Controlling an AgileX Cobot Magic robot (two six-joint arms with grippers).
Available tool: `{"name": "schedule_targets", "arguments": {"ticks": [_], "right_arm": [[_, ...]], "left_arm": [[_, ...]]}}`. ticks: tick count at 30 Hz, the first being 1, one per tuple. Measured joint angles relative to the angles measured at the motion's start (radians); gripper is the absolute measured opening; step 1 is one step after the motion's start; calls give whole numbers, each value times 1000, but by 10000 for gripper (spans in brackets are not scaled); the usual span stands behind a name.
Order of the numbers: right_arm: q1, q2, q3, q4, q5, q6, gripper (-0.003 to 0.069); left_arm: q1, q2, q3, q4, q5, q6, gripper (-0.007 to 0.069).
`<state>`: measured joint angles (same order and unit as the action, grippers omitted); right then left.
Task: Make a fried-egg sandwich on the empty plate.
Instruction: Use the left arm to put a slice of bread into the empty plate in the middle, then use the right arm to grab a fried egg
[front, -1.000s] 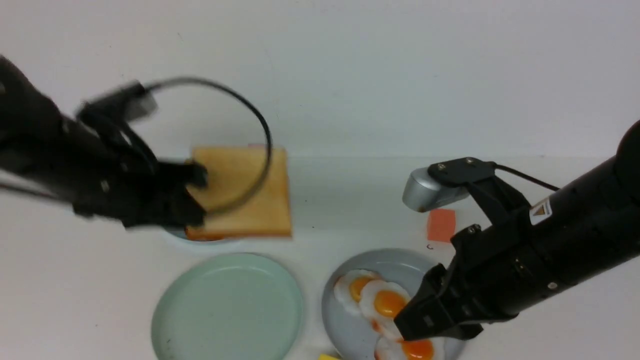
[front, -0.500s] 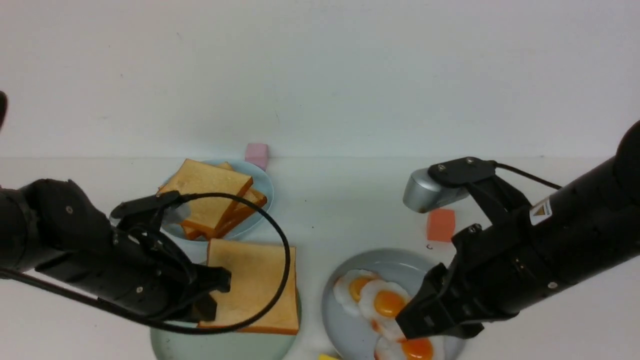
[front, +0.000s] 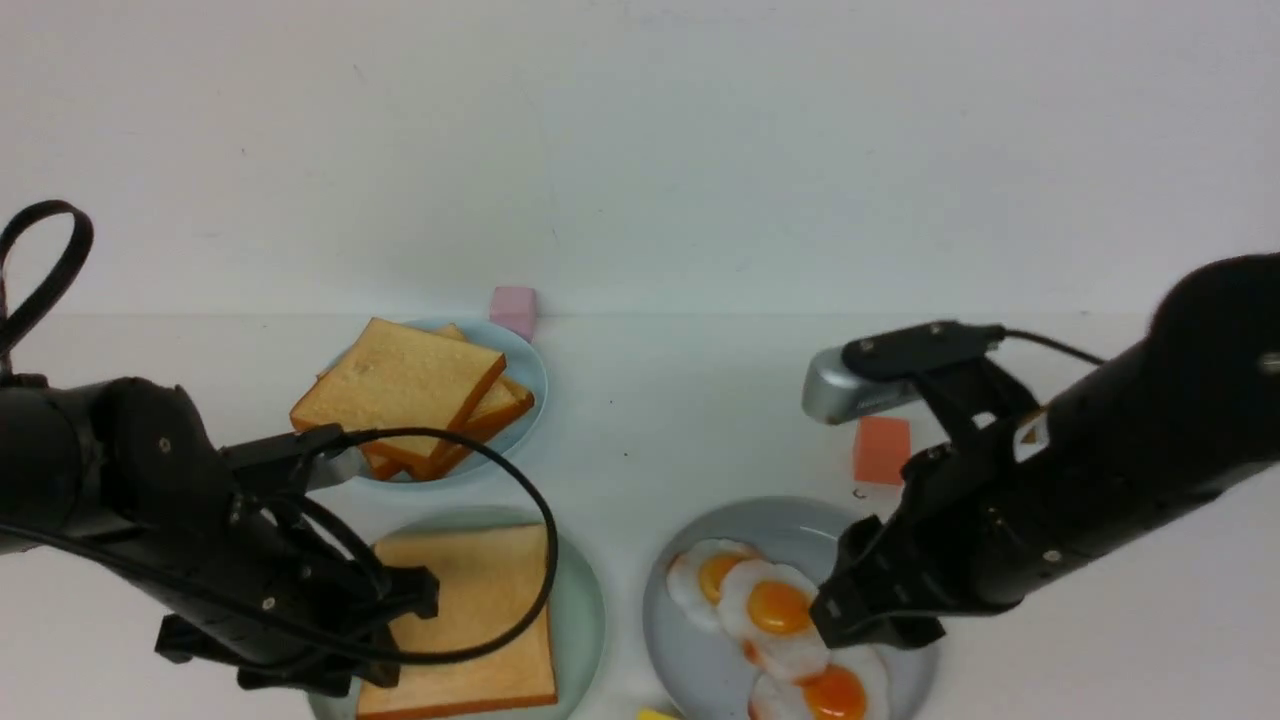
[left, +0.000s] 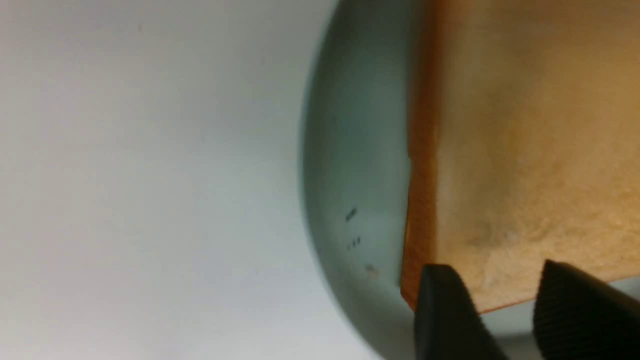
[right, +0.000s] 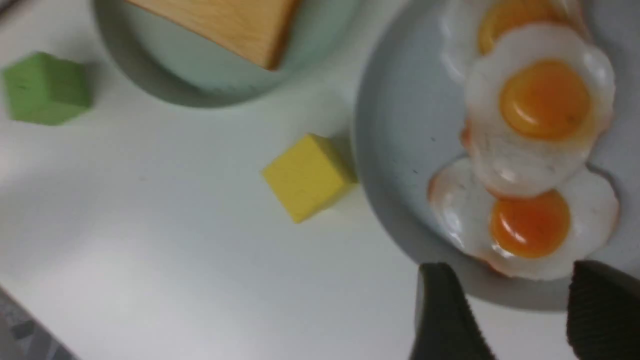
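jaws of the left gripper (left: 492, 272) stand parted and grip nothing; you see the corner of one toast slice (front: 470, 610) between them. that slice lies flat on the mint-green plate (front: 588, 600). jaws of the right gripper (right: 512, 270) stand wide and empty over the rim of the grey plate (front: 690, 650), which carries three fried eggs (front: 775, 607). a stack of toast (front: 400, 385) sits on the light-blue plate (front: 530, 365).

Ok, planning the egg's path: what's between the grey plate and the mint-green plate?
A yellow cube, by the rim of the grey plate; otherwise bare table. Right wrist view shows it.
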<state>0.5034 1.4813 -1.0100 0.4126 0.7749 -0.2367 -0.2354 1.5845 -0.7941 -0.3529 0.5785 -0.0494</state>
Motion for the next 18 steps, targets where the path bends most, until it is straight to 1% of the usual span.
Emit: {"name": "schedule_targets", "arguments": {"ticks": [2, 5, 9, 10, 11, 12, 13, 15, 16, 18], "right_arm": [[-27, 47, -21, -3, 2, 6, 388], [-80, 121, -67, 14, 3, 1, 395], [-125, 198, -107, 60, 3, -57, 397], [-143, 241, -124, 95, 3, -95, 397], [-146, 246, -127, 100, 3, -100, 397], [-167, 294, -140, 144, 8, -144, 397], [-167, 294, -142, 144, 8, -149, 397], [-205, 350, -162, 215, 42, -220, 397], [-217, 370, -166, 253, 52, -246, 397], [-248, 404, -173, 328, 75, -312, 397]], "left_arm": [[0, -11, 0, 3, 34, -3, 333], [0, -39, 0, 14, 75, -3, 379], [0, -95, -11, 25, 121, -3, 389], [-4, -132, -29, 25, 155, 13, 389], [-6, -144, -32, 24, 159, 18, 388], [-21, -193, -54, 11, 193, 66, 378], [-24, -200, -54, 11, 193, 73, 376], [-69, -287, -75, -25, 224, 149, 337], [-87, -318, -78, -41, 226, 170, 316], [-132, -387, -80, -62, 233, 219, 250]]}}
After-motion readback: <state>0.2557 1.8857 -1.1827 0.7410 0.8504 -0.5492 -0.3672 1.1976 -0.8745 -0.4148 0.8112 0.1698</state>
